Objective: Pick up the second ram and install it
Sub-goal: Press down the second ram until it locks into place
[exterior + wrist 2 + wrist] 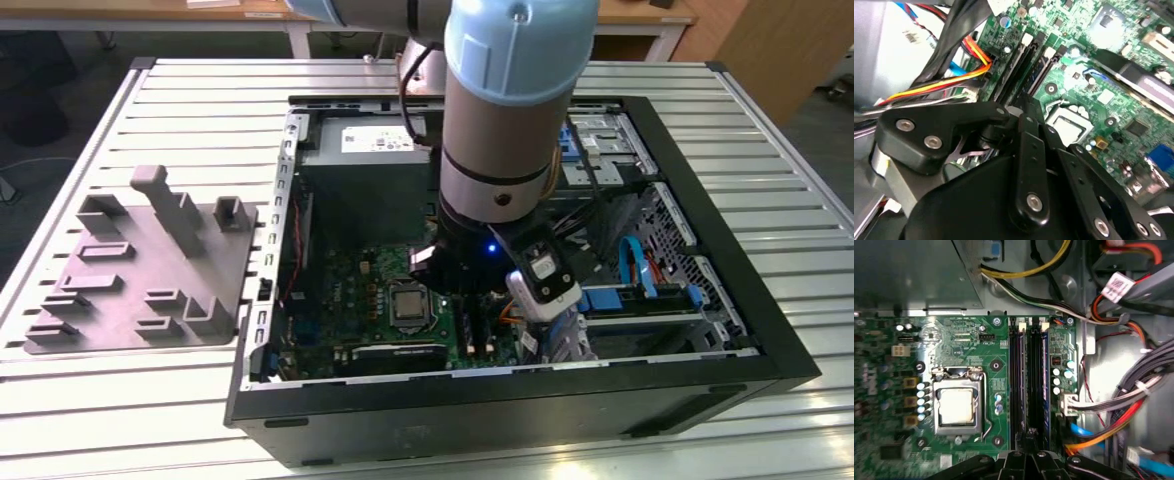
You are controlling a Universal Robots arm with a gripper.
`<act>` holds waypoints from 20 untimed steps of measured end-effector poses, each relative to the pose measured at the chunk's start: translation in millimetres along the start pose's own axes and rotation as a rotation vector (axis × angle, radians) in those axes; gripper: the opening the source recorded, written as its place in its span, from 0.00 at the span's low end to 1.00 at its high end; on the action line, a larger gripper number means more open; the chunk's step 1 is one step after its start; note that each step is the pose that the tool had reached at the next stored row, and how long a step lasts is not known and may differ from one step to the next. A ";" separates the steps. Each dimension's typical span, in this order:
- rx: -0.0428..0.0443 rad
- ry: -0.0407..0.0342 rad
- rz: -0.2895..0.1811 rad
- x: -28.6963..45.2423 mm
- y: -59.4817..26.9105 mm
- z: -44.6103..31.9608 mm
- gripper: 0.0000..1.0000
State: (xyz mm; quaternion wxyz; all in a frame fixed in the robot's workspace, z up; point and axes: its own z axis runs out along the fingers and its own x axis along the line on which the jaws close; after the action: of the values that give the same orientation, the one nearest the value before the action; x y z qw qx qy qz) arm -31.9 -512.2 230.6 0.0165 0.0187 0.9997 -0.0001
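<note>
In the exterior view my gripper (465, 290) reaches down into the open computer case (534, 400), over the green motherboard (360, 290). In the first wrist view its black fingertips (1030, 436) sit close together, right above the long black memory slots (1015, 380). A thin blue strip, the ram (1045, 380), stands on edge in the slot nearest the cables, beside the fingertips. I cannot tell whether the fingers touch it. In the second wrist view the gripper (1016, 111) has its black linkage drawn in over the same slots (1021, 60).
The silver processor socket (956, 406) lies beside the slots. Orange, red and grey cables (1114, 410) crowd the other side. The grey power-supply box (367, 150) fills the case's far end. A grey parts fixture (140, 270) lies on the table at the exterior view's left.
</note>
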 end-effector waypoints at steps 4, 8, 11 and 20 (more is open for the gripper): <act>0.0035 0.0001 0.000 -0.9 0.0 -16.1 0.10; 0.0050 0.0000 0.000 -1.6 0.0 -30.3 0.10; 0.0046 -0.0001 0.000 -1.7 0.0 -30.5 0.10; 0.0050 0.0000 0.000 -1.5 9.7 -33.9 0.10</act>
State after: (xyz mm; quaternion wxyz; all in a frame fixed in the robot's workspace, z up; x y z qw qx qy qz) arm -31.2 -502.5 264.5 0.0165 0.0186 0.9997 -0.0026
